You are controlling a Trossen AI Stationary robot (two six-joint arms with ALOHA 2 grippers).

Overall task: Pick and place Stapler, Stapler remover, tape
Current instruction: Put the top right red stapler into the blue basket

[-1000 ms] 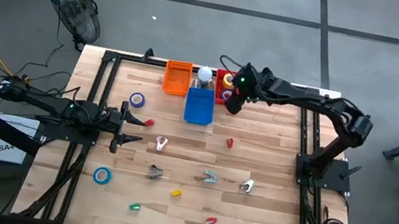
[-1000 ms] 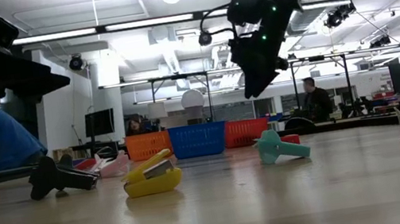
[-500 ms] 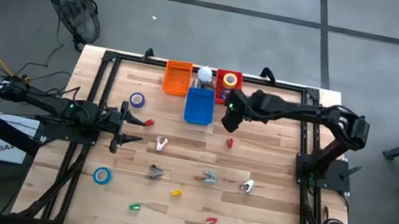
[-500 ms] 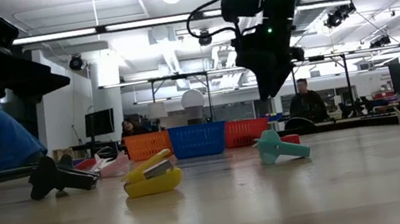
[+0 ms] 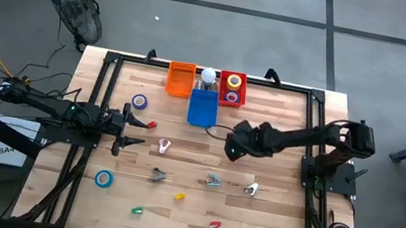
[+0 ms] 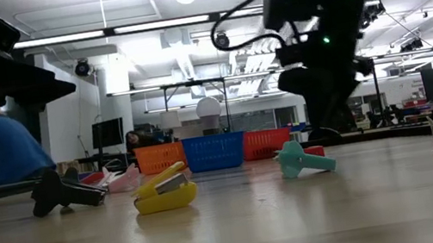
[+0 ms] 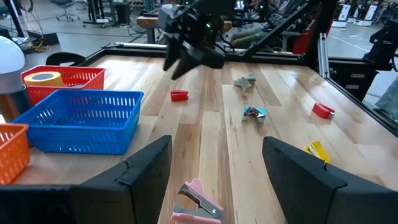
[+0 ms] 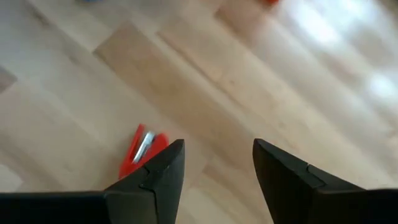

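My right gripper [image 5: 232, 147] is open and hovers over the table's middle, pointing down. In the right wrist view a small red stapler [image 8: 142, 150] lies flat on the wood just beside one finger of that gripper [image 8: 217, 167], untouched. The arm hides this stapler from above. Two tape rolls, one yellow [image 5: 233, 81], lie in the red basket [image 5: 242, 89]. Blue rolls lie flat on the table [image 5: 139, 101] [image 5: 104, 178]. My left gripper [image 5: 139, 125] waits open at the left side, a pink staple remover lying before it [image 7: 217, 183].
Orange [image 5: 181, 79] and blue [image 5: 203, 109] baskets stand by the far edge beside the red one. Scattered on the near half: staple removers [image 5: 213, 180] [image 5: 251, 189] [image 5: 158, 176], a yellow stapler [image 5: 179, 196], a green [image 5: 136, 210] and a red [image 5: 214, 225] piece. People show beyond the table.
My right gripper has swung from above the red basket at the far edge toward the near edge and down, ending low over the red stapler in the table's middle. The left arm has kept still.
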